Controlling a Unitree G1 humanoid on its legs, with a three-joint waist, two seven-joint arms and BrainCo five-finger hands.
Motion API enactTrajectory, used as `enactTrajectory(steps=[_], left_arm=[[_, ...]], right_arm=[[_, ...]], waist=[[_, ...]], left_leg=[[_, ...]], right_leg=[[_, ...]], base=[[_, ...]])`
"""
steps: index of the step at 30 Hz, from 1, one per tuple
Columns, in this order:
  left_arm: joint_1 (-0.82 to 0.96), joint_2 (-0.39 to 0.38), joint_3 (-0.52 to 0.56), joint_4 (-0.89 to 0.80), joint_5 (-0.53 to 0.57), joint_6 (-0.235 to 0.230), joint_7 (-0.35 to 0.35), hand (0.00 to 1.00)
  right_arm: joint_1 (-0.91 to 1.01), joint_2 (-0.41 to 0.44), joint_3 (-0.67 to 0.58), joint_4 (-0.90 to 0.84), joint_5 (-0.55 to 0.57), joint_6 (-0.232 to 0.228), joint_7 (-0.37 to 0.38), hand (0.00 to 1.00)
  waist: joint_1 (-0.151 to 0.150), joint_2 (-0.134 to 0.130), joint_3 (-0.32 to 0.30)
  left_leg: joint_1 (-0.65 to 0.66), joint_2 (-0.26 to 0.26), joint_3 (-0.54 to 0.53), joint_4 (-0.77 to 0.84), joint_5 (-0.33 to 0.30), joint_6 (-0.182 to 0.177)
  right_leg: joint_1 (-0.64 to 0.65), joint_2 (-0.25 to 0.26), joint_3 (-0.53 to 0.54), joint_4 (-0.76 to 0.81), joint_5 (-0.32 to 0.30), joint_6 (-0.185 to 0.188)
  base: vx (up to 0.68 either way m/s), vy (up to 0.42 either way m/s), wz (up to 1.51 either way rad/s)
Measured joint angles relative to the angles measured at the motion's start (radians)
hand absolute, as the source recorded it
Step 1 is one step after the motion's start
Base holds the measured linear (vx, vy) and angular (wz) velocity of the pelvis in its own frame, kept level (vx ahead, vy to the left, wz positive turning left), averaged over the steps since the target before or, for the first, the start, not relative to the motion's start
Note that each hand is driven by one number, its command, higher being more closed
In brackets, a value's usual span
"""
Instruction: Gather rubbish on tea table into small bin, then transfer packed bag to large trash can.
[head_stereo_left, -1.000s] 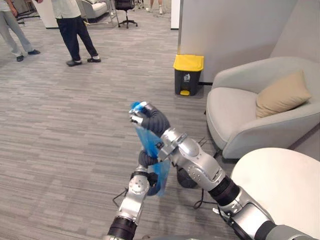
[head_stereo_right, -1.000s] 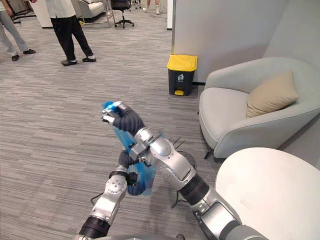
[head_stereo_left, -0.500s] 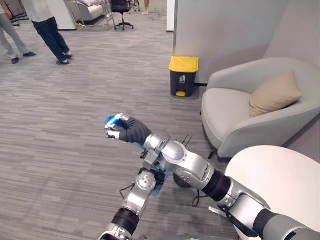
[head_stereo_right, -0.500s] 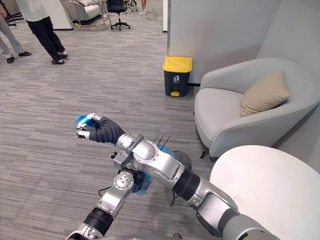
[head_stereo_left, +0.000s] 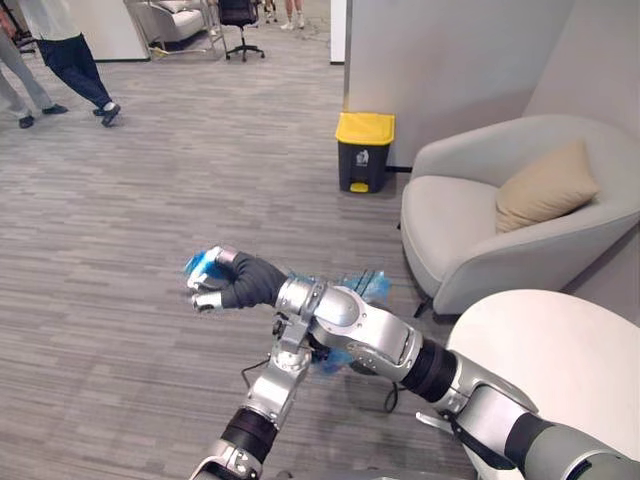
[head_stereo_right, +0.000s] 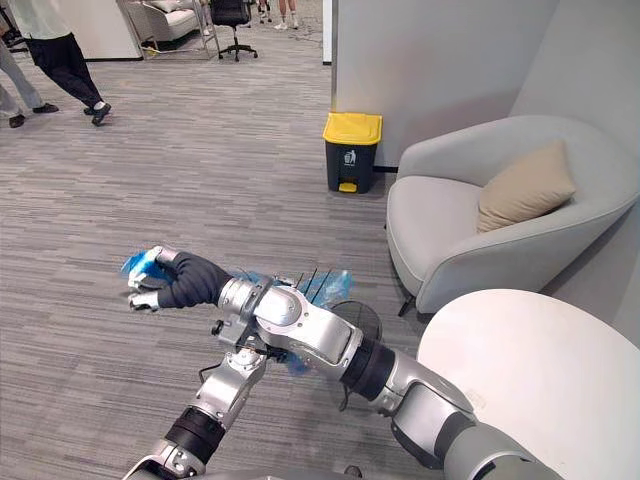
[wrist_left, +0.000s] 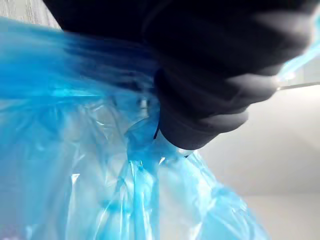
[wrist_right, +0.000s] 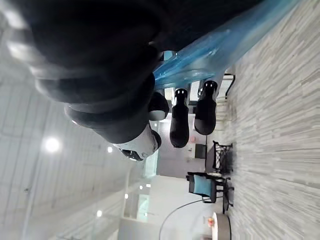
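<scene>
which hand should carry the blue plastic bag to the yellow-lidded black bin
Left, likely: the left hand is closed on the blue plastic bag, tucked under the right arm; the right hand's fingers are opening.

A bag (head_stereo_left: 365, 287) of thin, translucent blue plastic is held crumpled and stretched out above the floor. One end is bunched in the curled fingers (head_stereo_left: 207, 298) of the right hand (head_stereo_left: 245, 282), at the left. The rest is drawn rightward behind the forearm toward a small bin (head_stereo_right: 358, 322) of dark wire mesh. The bin stands on the floor just left of the round white counter (head_stereo_left: 560, 370). Whether the bag's other end lies inside the bin cannot be told. A large can (head_stereo_left: 364, 150), dark with a shut yellow lid, stands upright farther off against the wall, well apart from the bag.
</scene>
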Motion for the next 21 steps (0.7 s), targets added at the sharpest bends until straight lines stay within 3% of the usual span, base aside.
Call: enactTrajectory(steps=[5, 7, 10, 16, 21], left_arm=[[0.075, 0.011, 0.119, -0.024, -0.029, -0.005, -0.010, 1.00], [0.116, 0.010, 0.194, -0.027, -0.044, -0.005, -0.014, 1.00], [0.163, 0.010, 0.272, -0.061, -0.062, -0.005, -0.037, 1.00], [0.196, 0.032, 0.335, -0.063, -0.062, -0.038, -0.054, 1.00], [0.257, 0.031, 0.385, -0.053, -0.079, -0.059, -0.054, 1.00]], right_arm=[[0.082, -0.041, -0.140, -0.021, -0.204, -0.007, 0.026, 0.00], [0.129, -0.104, -0.220, -0.060, -0.304, -0.040, 0.042, 0.00], [0.175, -0.204, -0.257, -0.080, -0.343, -0.061, 0.106, 0.00], [0.360, -0.367, -0.269, -0.074, -0.354, -0.056, 0.285, 0.00], [0.515, -0.333, -0.397, 0.089, -0.422, -0.059, 0.266, 0.00]], waist=[[0.000, -0.010, 0.001], [-0.001, -0.012, 0.002], [0.000, -0.016, 0.003], [0.003, -0.021, 0.008], [0.002, -0.012, 0.034]], left_leg=[[0.000, -0.003, 0.000, -0.002, 0.000, 0.000], [0.010, -0.006, 0.003, -0.021, 0.001, 0.001], [0.019, -0.008, 0.010, -0.033, 0.001, 0.000], [0.014, -0.011, -0.008, -0.033, 0.000, 0.001], [0.014, -0.011, -0.018, -0.027, -0.003, 0.005]], right_leg=[[0.000, -0.003, 0.000, 0.000, -0.005, 0.007], [0.000, -0.007, -0.003, 0.000, -0.007, 0.011], [0.006, -0.011, -0.002, 0.001, -0.007, 0.011], [0.011, -0.013, -0.006, 0.001, -0.011, 0.016], [0.019, -0.013, -0.010, 0.001, -0.017, 0.017]], base=[[0.00, 0.000, 0.00], [0.00, 0.000, 0.00], [0.00, 0.006, -0.01], [0.03, 0.019, 0.06], [-0.01, 0.006, 0.06]])
